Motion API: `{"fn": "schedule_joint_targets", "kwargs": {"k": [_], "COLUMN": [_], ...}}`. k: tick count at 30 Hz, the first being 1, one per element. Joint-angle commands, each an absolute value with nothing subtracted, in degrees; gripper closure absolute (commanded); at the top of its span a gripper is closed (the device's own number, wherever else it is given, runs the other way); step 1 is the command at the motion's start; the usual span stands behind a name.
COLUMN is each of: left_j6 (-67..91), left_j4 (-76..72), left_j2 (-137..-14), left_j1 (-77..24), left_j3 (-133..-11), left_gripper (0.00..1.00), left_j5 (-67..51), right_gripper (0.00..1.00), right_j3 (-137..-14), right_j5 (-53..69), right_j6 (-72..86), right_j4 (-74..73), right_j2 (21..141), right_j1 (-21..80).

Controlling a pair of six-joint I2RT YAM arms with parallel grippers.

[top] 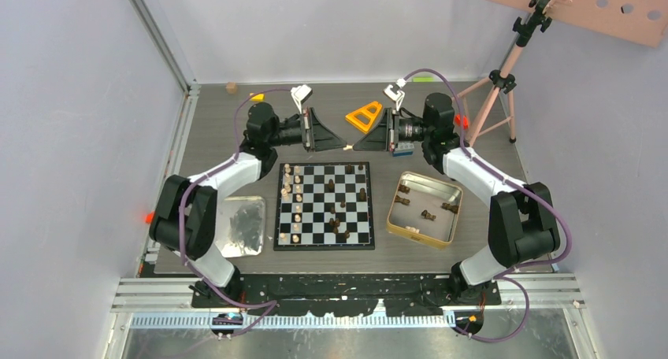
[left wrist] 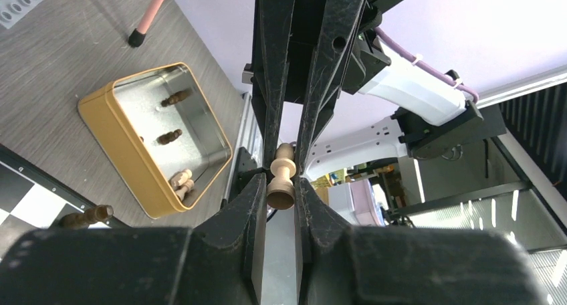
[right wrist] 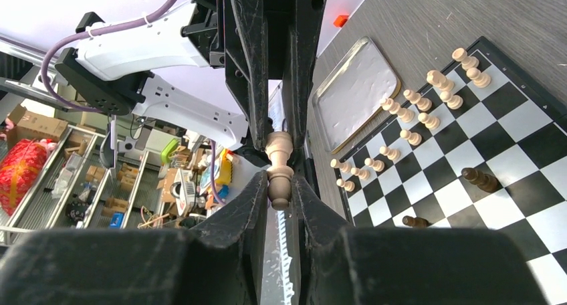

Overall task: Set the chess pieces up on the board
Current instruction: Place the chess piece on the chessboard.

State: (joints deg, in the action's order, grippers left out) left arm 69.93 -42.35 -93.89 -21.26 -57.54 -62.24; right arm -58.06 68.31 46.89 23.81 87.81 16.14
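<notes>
Setup is partial: light pieces [right wrist: 428, 101] line one side of the board [top: 324, 246] below the claws, dark pieces [right wrist: 480, 178] stand scattered, and others lie in the tin [left wrist: 114, 144]. The left claw [left wrist: 281, 191] clamps the light bishop [left wrist: 281, 181] by its base. The right claw [right wrist: 279, 188] flanks the head, grip unconfirmed. The bishop's axis runs level, claw to claw.
</notes>
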Motion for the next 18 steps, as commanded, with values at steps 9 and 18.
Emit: {"fn": "schedule_joint_targets", "kwargs": {"k": [9,18], "left_j6": [48.45,45.92], "left_j4": [-21.56,-18.04], "left_j2": [-87.15,-86.83], "left_j1": [-20.74,-20.74], "left_j3": [-57.62,-58.52], "left_gripper": [0.78,0.74], "left_j5": [-61.02,-61.00], "right_gripper": [0.99,0.99], "right_j3": [-63.61,-67.41], "right_j5": [68.50,66.20], "right_j6": [39.65,27.77], "right_j4": [15.13,0.72], "right_j2": [85.87,84.73], "right_j1": [15.12,15.31]}}
